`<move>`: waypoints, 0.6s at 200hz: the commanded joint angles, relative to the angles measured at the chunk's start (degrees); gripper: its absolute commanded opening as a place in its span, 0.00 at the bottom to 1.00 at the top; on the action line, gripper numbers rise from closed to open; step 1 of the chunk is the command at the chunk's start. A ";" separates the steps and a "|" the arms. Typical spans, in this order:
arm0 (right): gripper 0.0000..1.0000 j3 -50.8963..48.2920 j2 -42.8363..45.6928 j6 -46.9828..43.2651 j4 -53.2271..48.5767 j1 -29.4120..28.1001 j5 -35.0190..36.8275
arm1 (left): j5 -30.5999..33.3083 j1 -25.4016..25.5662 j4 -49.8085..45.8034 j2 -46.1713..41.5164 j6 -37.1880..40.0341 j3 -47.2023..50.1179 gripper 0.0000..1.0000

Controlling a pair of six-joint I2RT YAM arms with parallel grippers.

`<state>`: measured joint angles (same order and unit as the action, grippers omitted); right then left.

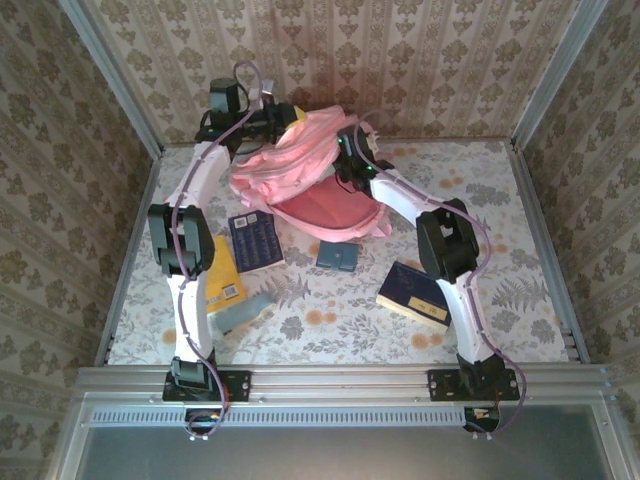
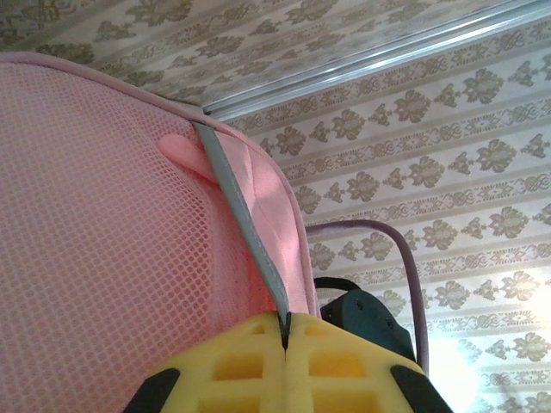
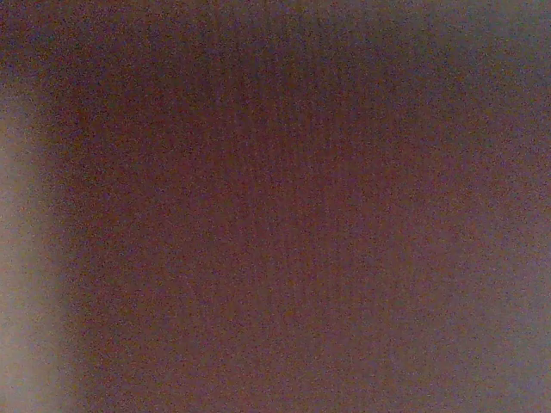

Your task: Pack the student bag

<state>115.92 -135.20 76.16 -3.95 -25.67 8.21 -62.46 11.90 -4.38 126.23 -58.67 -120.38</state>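
- At the near right of the tabletop [image 1: 520, 210] we see a dark blue book [image 1: 412, 293] with a pale page edge, lying just beside the right arm's lower link.
- At the near left lies a yellow book [image 1: 225, 272], partly under the left arm, with a flat grey-blue item [image 1: 243, 312] at its near side.
- Farther in, a patterned dark blue book [image 1: 255, 240] and a small dark teal square item [image 1: 336, 256] lie just near of the bag.
- The student bag [image 1: 300, 180] sits at the far centre of the tabletop, with its pink inside showing toward us.
- The right tool [image 1: 352, 158] meets the bag from the right. Fabric hides its fingers and its wrist view is a dark reddish blur, so we cannot tell whether they are apart or together.
- The left tool [image 2: 284, 325] is at the bag's far top. Its yellow fingers [image 2: 241, 361] are pressed together on a grey strip [image 2: 245, 224] along the bag's pink edge, with pink mesh to the left.
- Beyond stands a wallpapered wall [image 1: 330, 50].
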 commanded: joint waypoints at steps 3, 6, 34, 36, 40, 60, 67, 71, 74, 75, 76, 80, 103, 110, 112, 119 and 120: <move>0.99 13.65 -6.89 -1.97 -9.19 -1.36 3.21 | -3.81 0.14 7.79 -4.54 -2.82 -1.48 0.00; 0.99 15.14 -7.64 -2.75 -10.43 -1.39 2.88 | -3.81 0.14 7.81 -4.50 -2.89 -1.63 0.00; 1.00 11.67 -5.41 -7.32 -9.70 -1.84 1.78 | -3.68 0.10 7.77 -3.57 -3.10 -3.06 0.00; 1.00 10.55 -4.83 -7.49 -8.81 -1.79 1.61 | -3.69 0.13 7.76 -3.50 -3.15 -3.12 0.00; 1.00 8.03 -3.67 -7.79 -6.90 -1.75 1.26 | -3.56 0.13 7.72 -3.40 -3.20 -3.25 0.00; 1.00 -3.38 1.83 -9.45 2.32 -1.26 -2.51 | -3.59 0.03 8.01 -2.84 -3.46 -3.87 0.00; 1.00 -7.03 3.80 -10.03 4.71 -1.01 -3.60 | -3.55 0.09 8.07 -2.73 -3.55 -4.03 0.00; 1.00 -8.92 5.05 -10.68 6.11 -0.84 -4.33 | -3.57 0.07 8.10 -2.68 -3.50 -4.14 0.00; 1.00 -10.43 5.90 -11.32 7.23 -0.75 -4.93 | -3.55 0.05 8.13 -2.73 -3.57 -4.20 0.00; 1.00 -10.84 6.17 -11.48 7.70 -0.68 -5.16 | -3.55 0.05 8.15 -2.74 -3.60 -4.23 0.00; 1.00 -11.43 6.43 -11.83 8.06 -0.64 -5.32 | -3.51 0.05 8.11 -2.70 -3.58 -4.28 0.00; 1.00 -13.20 7.61 -12.76 9.31 -0.54 -5.93 | -3.46 0.10 8.13 -2.70 -3.55 -4.27 0.00; 1.00 -21.18 14.30 -18.02 12.35 0.41 -8.89 | -3.29 0.13 8.02 -2.58 -3.54 -4.33 0.00; 1.00 -23.54 16.04 -19.55 13.33 0.91 -10.43 | -3.29 0.22 8.05 -2.57 -3.46 -4.33 0.00; 1.00 -24.25 16.64 -19.95 13.56 1.07 -10.83 | -3.33 0.23 7.96 -2.57 -3.46 -4.27 0.00; 0.99 -26.69 18.78 -21.27 14.05 1.46 -11.60 | -3.40 0.30 7.86 -2.63 -3.34 -4.32 0.00; 0.99 -27.05 19.07 -21.47 14.10 1.53 -11.66 | -3.38 0.31 7.83 -2.69 -3.31 -4.33 0.00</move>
<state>94.72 -125.10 62.33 3.40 -25.30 1.67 -63.09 11.70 -3.09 126.26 -61.12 -120.42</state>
